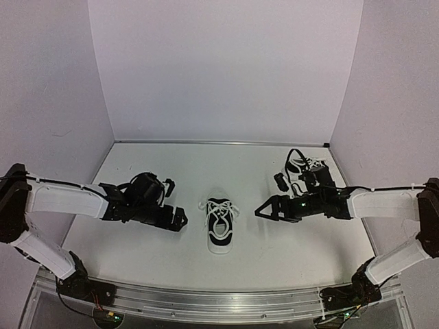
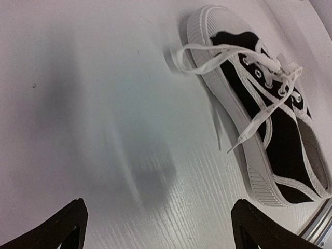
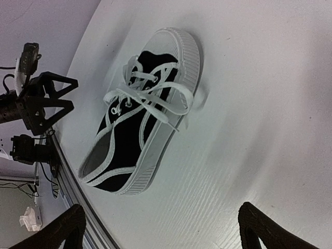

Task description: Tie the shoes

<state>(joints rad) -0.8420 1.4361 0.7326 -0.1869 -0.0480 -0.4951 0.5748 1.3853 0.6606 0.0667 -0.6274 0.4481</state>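
One black sneaker [image 1: 220, 227] with a white sole lies at the table's middle, toe away from me, its white laces [image 1: 219, 208] loose over its top and sides. It also shows in the left wrist view [image 2: 275, 129] and the right wrist view [image 3: 140, 124]. The second sneaker [image 1: 302, 166] lies at the back right, partly behind the right arm. My left gripper [image 1: 180, 221] is open and empty just left of the middle sneaker; in its own view the gripper [image 2: 158, 233] hangs over bare table. My right gripper [image 1: 263, 210] is open and empty to the sneaker's right [image 3: 163, 233].
A metal rail [image 1: 219, 298] runs along the table's near edge, close to the middle sneaker's heel. White walls close in the back and both sides. The left gripper [image 3: 44, 101] shows in the right wrist view beyond the sneaker.
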